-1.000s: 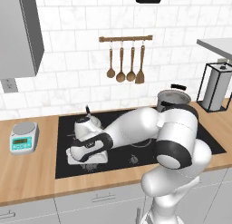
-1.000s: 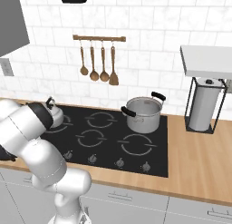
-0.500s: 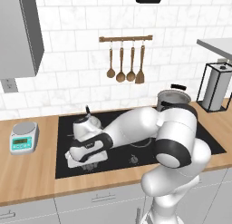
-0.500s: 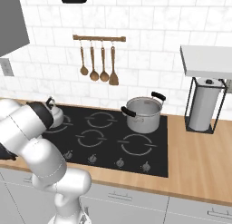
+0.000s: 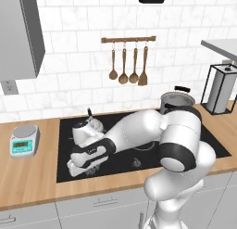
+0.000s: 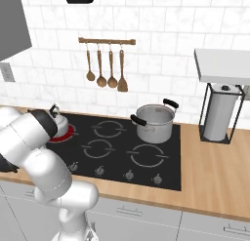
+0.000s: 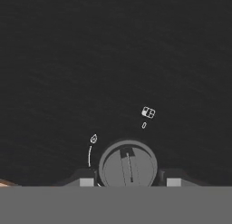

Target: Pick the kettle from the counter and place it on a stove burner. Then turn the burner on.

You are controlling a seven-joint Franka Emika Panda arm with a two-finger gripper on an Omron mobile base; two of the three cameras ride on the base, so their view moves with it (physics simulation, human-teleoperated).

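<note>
Our gripper (image 7: 127, 181) straddles a round stove knob (image 7: 128, 165), fingertips at each side, seemingly clamped. The kettle (image 6: 57, 123) sits on the glowing stove burner (image 6: 66, 133); bare black cooktop (image 7: 113, 60) stretches beyond.

One kettle (image 5: 88, 129), one steel pot (image 6: 154, 123), four hanging wooden utensils (image 6: 105, 74), one kitchen scale (image 5: 23, 140), five front-edge cooktop knobs (image 6: 129, 175).
</note>
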